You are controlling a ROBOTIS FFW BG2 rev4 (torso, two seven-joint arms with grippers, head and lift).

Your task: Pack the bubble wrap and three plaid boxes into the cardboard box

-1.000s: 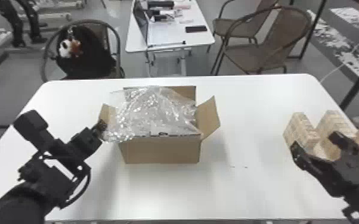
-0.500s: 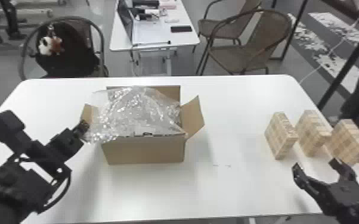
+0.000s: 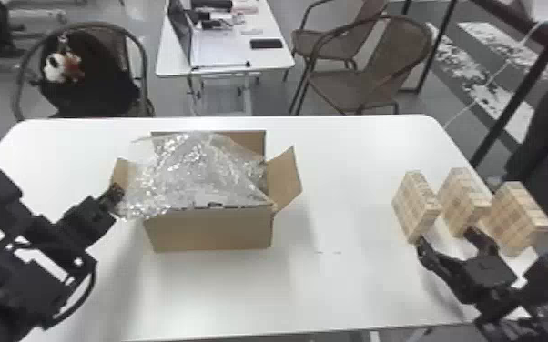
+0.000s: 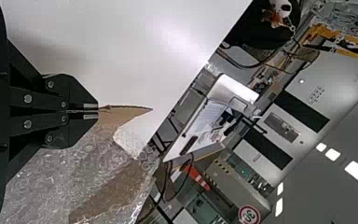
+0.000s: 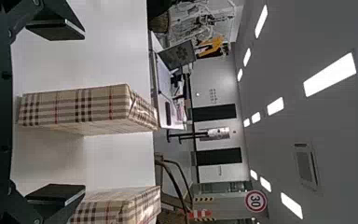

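Right gripper [image 3: 445, 237] moved nearer plaid boxes [image 3: 415, 207], spread wide, left gripper [image 3: 117, 193] angled inward, pressed together

The left arm [image 3: 18, 273] and right arm [image 3: 505, 298] are black, built of angular sections, each with a chunky block on its side. A thin black cable [image 3: 88, 291] loops along the left arm, beside what is probably a pale gap in the frame. The left gripper [image 3: 116, 192] carries 6 round silvery screws [image 4: 27, 98] on dark links; the right gripper [image 3: 443, 237] has 2 flat, wedge-shaped black fingers [image 5: 56, 29] with paler edges.
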